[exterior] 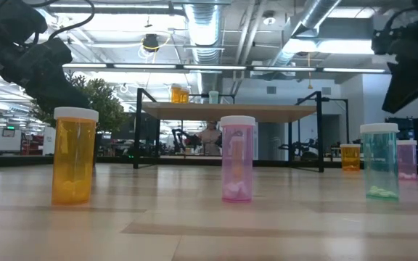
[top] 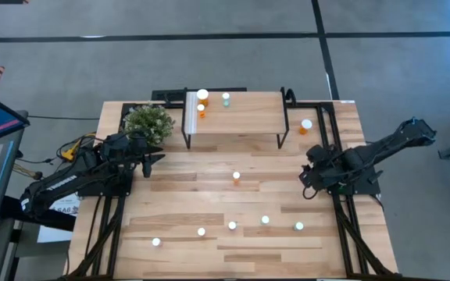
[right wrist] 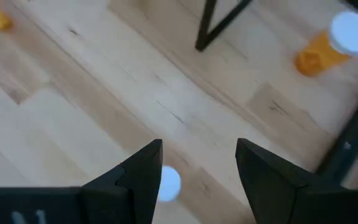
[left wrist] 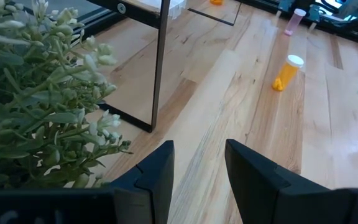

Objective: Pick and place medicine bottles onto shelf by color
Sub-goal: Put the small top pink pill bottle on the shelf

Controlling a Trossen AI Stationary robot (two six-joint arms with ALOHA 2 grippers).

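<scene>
Under shelf (top: 237, 113): open floor | left hand (left wrist: 197, 180) empty | right hand (right wrist: 197, 177) empty

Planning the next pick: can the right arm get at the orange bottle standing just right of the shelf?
Probably yes. The orange bottle stands alone on the table beside the shelf leg, just ahead of the right gripper, whose jaws are open and empty.

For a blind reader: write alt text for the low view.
Three white-capped bottles stand on the table up close: orange, pink and green. Behind them the shelf carries a few more bottles, and dark arms hang in both upper corners.
</scene>
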